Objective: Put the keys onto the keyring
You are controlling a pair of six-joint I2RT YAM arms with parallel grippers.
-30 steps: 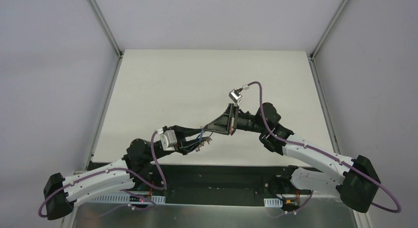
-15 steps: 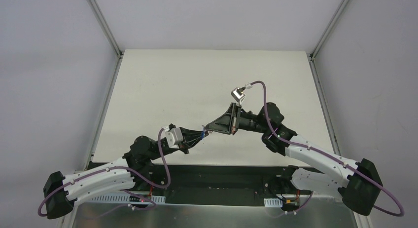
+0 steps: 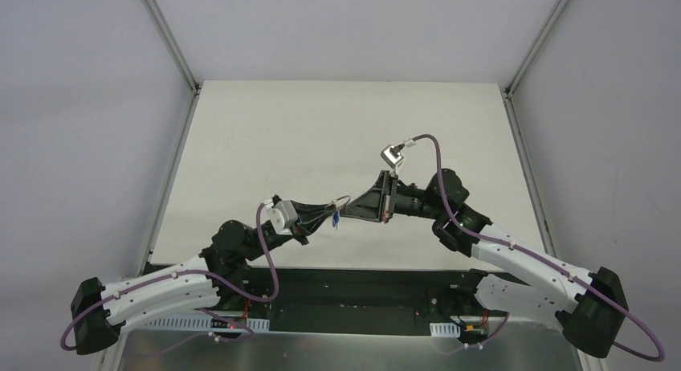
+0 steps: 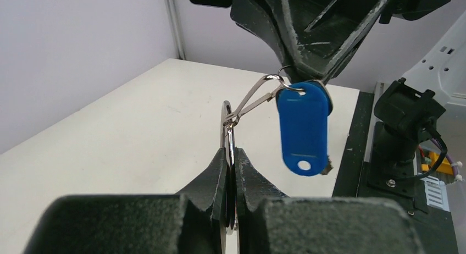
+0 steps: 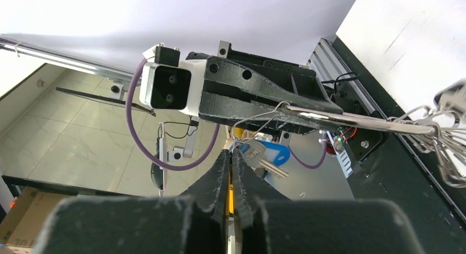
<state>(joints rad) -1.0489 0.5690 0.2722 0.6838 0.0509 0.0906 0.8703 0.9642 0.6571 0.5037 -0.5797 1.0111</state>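
Above the white surface (image 4: 137, 133), the left end effector (image 4: 231, 158) gripped the thin round silver wire keyring (image 4: 226, 122). The right end effector (image 5: 231, 155) pinched the thin wire ring that holds the blue key (image 4: 303, 127) tag beside it. Threading looked begun, not finished.

Our left arm (image 3: 161, 287) stretches forward and to the right, and our right arm (image 3: 522, 262) stretches forward and to the left, both held up with elbows bent. Our two grippers meet nearly tip to tip in the middle. Our left gripper (image 4: 231, 155) is pinched tight, and our right gripper (image 5: 231, 155) is closed too.
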